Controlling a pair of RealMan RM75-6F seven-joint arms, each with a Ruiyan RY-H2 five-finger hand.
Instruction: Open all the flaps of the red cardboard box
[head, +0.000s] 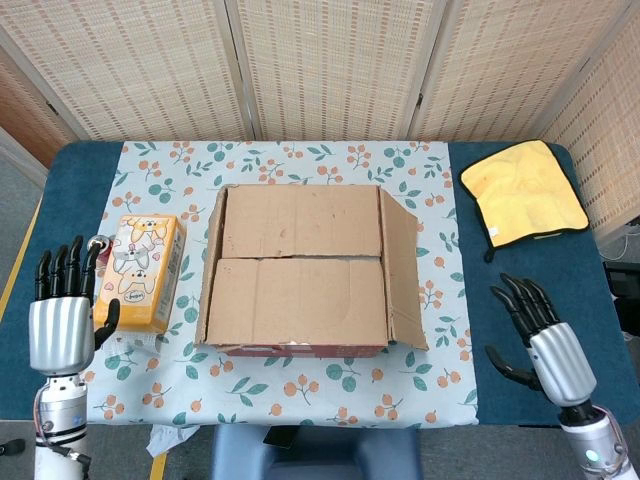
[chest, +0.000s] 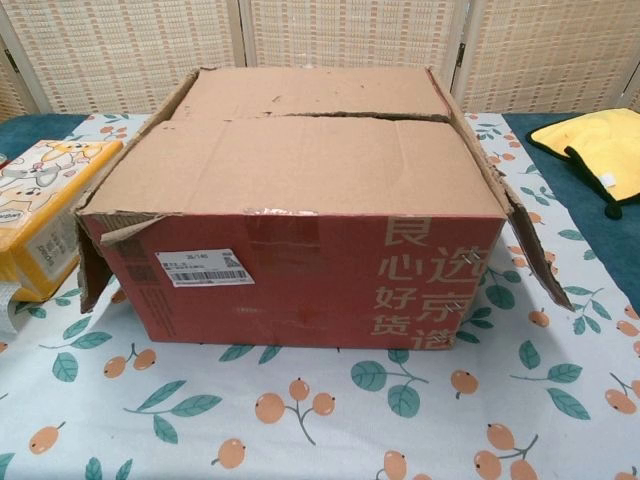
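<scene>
The red cardboard box (head: 298, 270) (chest: 300, 270) stands mid-table on the patterned cloth. Its two long brown top flaps (head: 298, 298) lie flat and closed, meeting along a middle seam. The left side flap (head: 208, 262) (chest: 92, 270) hangs down against the box's left wall. The right side flap (head: 403, 262) (chest: 530, 235) slopes outward and down. My left hand (head: 62, 318) hovers at the table's left front edge, fingers straight and apart, holding nothing. My right hand (head: 545, 340) is near the right front edge, fingers spread, empty. Neither hand shows in the chest view.
An orange tissue pack (head: 138, 270) (chest: 35, 215) lies left of the box, with a small can (head: 99, 243) beside it. A yellow cloth (head: 522, 192) (chest: 598, 150) sits at the back right. A woven screen stands behind the table.
</scene>
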